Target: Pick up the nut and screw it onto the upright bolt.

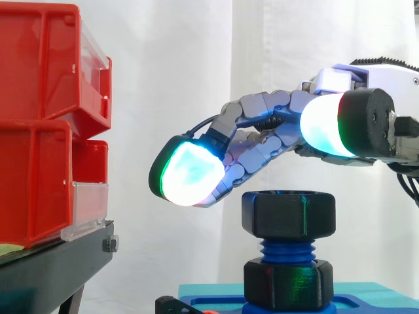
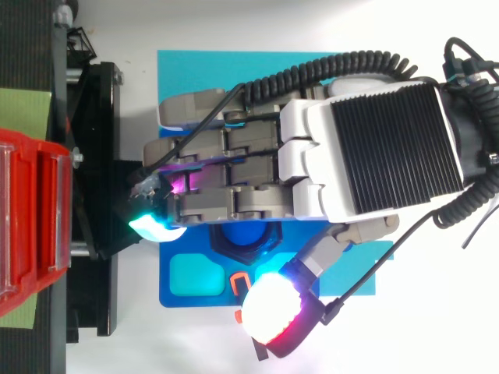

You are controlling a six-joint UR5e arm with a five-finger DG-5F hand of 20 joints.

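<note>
In the side view the blue threaded bolt (image 1: 288,249) stands upright on a blue plate (image 1: 216,305). The black nut (image 1: 288,214) sits on the bolt's top end, with bare thread showing beneath it down to a second black hex piece (image 1: 288,282) at the bolt's foot. The hand (image 1: 262,139) reaches in from the right of the bolt and lies over it. Its fingers are loosely bent and spread, and they grip nothing. One glowing fingertip (image 1: 188,171) hangs to the left of the bolt, a little above the nut's top face, and the thumb (image 1: 322,127) glows above and to the right of the bolt. Whether the fingers' undersides touch the nut cannot be told. Well to the left of the bolt, red bins (image 1: 39,131) are stacked on a black stand (image 1: 52,261). A teal mat (image 1: 376,289) lies under the plate.

From above, the back of the hand (image 2: 374,148) covers most of the space over the bolt. The bolt's blue top (image 2: 248,234) peeks out beside the fingers, ringed by the dark nut. The thumb is splayed well away from the fingers, near the plate's edge. The bins and stand lie beyond the fingertips, on the far side of the bolt from the wrist.
</note>
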